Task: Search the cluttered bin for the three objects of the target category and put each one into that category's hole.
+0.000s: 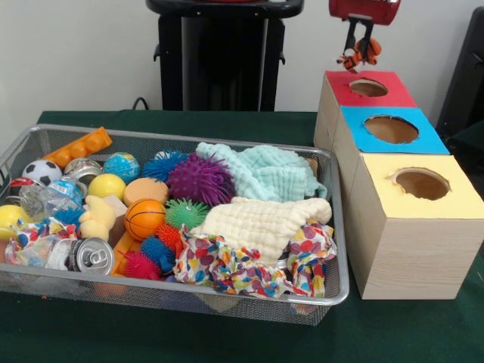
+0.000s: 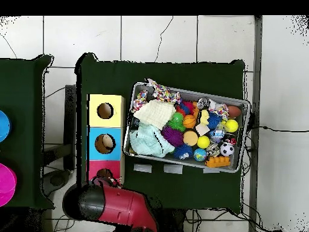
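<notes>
Claw [image 1: 362, 47] hangs above the red box's hole [image 1: 368, 87] in the front view, closed on a small orange-and-black striped toy [image 1: 360, 54] with bits of white, which dangles from my fingertips. It looks like a soft plush animal, probably a tiger; its limbs droop, so I judge it light and floppy. The hole sits below and slightly right of the toy. Risk: if I let go here, the toy could clip the rim and hang there or land on the red top, because it does not sit squarely over the opening. A limb could also snag on a fingertip at release. The blue box [image 1: 387, 130] and yellow box [image 1: 420, 185] stand nearer the camera. The wire bin [image 1: 333, 291] on the green tabletop [image 1: 393, 333] remains crowded: spiky balls, a mini basketball [image 1: 144, 218], a can [image 1: 92, 255], cloths.

Overhead view: my red arm [image 2: 124, 208] covers the claw and the toy, so the grip cannot be checked here. The three boxes stand in a row just beside the bin [image 2: 244, 136]; the red hole [image 2: 104, 173] is partly hidden by my arm.
</notes>
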Robot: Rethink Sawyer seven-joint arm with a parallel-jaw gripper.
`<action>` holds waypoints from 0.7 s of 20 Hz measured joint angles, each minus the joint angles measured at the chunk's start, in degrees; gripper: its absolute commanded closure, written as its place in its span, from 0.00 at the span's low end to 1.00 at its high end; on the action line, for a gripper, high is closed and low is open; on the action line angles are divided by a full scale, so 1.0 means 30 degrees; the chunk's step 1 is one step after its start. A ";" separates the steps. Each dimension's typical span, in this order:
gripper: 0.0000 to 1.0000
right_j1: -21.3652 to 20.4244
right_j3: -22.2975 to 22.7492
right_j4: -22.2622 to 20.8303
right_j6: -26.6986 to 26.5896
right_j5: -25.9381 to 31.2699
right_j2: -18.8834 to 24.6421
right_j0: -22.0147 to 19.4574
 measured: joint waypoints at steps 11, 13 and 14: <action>1.00 0.1147 -0.0081 -0.0255 0.0000 -0.1310 -0.0152 -0.0269; 1.00 0.1091 -0.0080 -0.0255 0.0000 -0.1308 -0.0218 -0.0049; 1.00 0.1065 -0.0080 -0.0255 0.0000 -0.1308 -0.0243 0.0161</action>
